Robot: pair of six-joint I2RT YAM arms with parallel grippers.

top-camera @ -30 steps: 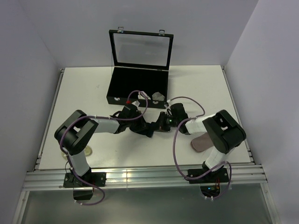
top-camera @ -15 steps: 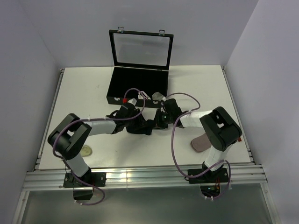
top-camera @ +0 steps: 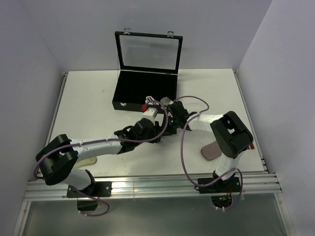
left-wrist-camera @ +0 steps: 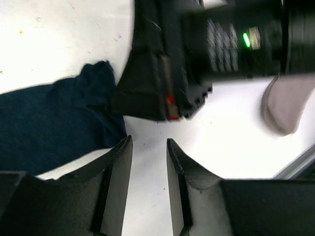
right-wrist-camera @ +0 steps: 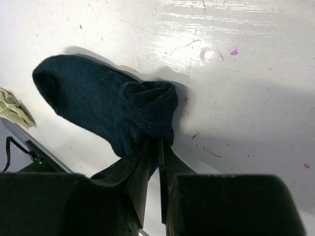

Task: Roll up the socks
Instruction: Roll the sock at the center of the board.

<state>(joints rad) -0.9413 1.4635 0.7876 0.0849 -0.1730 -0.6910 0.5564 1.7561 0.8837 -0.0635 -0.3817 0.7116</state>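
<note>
A plain navy fabric sock [right-wrist-camera: 88,98] lies on the white surface [top-camera: 98,98] near its middle, just in front of the open black hinged case [top-camera: 130,104]. One end of the sock is folded back on itself into a small bunched lump. The rest stretches away flat to a rounded toe.

The right fingers [right-wrist-camera: 138,172] are clenched on that bunched end. Their tips are pinched almost together, with navy fabric caught between them at the lump's near edge. The toe end of the sock points away from them, towards the left of the right wrist view.

The left fingers [left-wrist-camera: 118,182] are released. A clear gap stands between them and only bare white surface shows through it. In the left wrist view the navy sock lies off to the left of that gap, beside the outer face of one finger. I cannot tell whether fabric and finger touch. Directly ahead of the left fingers is the black body of the right wrist, pressed down on the sock's edge.

A flat pinkish-grey sock [top-camera: 210,150] lies well apart to the right, by the right arm's elbow. A pale greenish scrap of fabric [top-camera: 91,160] rests near the surface's front edge, beside the left arm.
</note>
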